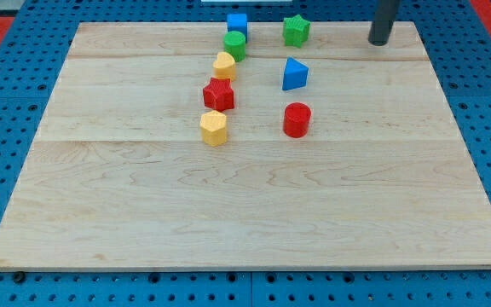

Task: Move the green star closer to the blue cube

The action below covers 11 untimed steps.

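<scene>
Wooden board (254,205) fills the view. Rod comes down at top right, my tip (378,42) touching nothing, holding nothing, well right of green star (296,30). Star sits near top edge, apart from blue cube (237,23) to its left. Green cylinder (234,45) just below cube.

The tabletop (254,205) was pale wood with fine grain, set on a blue perforated base (7,94). On it sat a green star (296,30), a blue cube (237,23), a green cylinder (234,45), two yellow blocks (223,65) (214,128), a red star (218,95), a blue wedge (294,75) and a red cylinder (297,120). My tip (378,41) was dark grey.
</scene>
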### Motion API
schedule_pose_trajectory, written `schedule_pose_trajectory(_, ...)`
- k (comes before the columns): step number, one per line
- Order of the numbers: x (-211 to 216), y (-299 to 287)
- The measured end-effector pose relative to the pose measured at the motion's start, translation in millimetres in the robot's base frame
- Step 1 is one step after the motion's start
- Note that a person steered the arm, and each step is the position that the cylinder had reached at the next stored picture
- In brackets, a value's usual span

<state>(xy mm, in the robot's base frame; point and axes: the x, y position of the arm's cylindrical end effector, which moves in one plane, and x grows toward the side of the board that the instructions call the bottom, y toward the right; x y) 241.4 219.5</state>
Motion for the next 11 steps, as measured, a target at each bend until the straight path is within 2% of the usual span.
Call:
schedule_pose_trajectory(5,4,1)
schedule_pose_trajectory(7,-36,-59)
schedule_pose_trajectory(10,-40,-157)
schedule_pose_trajectory(11,-37,-140)
